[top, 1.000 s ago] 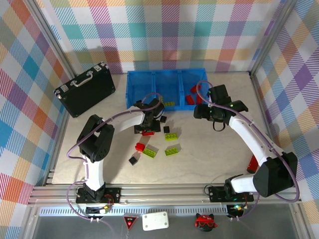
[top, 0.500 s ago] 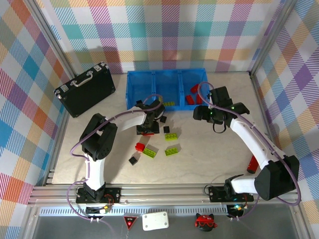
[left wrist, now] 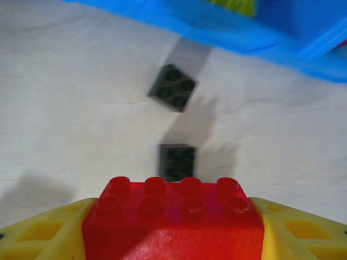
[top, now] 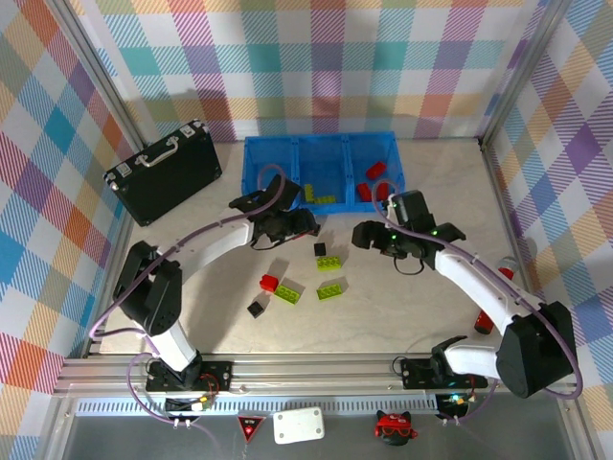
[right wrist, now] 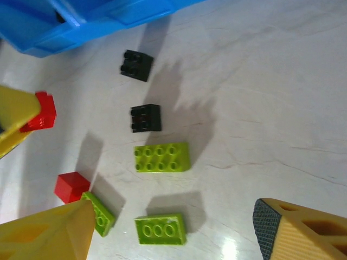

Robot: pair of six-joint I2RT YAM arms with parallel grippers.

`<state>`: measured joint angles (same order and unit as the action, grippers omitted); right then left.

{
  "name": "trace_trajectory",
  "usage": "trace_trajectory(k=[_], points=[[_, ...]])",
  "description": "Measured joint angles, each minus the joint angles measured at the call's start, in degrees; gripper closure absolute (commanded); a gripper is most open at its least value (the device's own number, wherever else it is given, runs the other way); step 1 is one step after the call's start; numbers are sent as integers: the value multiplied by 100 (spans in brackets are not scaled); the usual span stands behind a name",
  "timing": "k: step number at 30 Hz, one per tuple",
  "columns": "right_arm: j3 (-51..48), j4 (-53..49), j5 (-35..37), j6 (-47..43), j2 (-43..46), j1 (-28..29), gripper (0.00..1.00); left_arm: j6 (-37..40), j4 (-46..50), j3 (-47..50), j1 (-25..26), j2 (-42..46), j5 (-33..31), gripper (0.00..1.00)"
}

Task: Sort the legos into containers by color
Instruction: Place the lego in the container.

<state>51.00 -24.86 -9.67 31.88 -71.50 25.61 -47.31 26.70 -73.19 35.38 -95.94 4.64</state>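
My left gripper [left wrist: 173, 219] is shut on a red studded lego [left wrist: 173, 208], held above the table just in front of the blue tray [top: 321, 144]; from above, this gripper [top: 292, 224] sits near the tray's middle container. Below it lie two black cubes [left wrist: 173, 86] [left wrist: 178, 161]. My right gripper [right wrist: 173, 233] is open over loose legos: a lime-green brick [right wrist: 160, 228] under it, another [right wrist: 162, 157] farther off, and a red cube [right wrist: 70, 187]. From above, the right gripper [top: 368, 235] hangs right of these. Red legos [top: 375, 172] lie in the right container, green ones [top: 321, 197] in the middle.
A black hard case [top: 165, 171] with a silver handle lies at the back left. A black cube [top: 255, 309] sits near the front of the lego cluster. A red piece [top: 486, 321] lies by the right arm at the table's right edge. Metal frame rails border the table.
My left gripper closed on the red lego and lifted it off the table toward the tray. My right gripper moved from the tray's right container down and left, over the loose legos.
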Motion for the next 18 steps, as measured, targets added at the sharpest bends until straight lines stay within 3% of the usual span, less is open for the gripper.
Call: trace_trajectory(k=[9,18], points=[[-901,2603,181,396,-96,929,24,-2221,-2417,981,-33,173,831,41],[-1106,4913,518,341,-1047,1150,25,-3248,-3331,1082,-33,319,909,41]])
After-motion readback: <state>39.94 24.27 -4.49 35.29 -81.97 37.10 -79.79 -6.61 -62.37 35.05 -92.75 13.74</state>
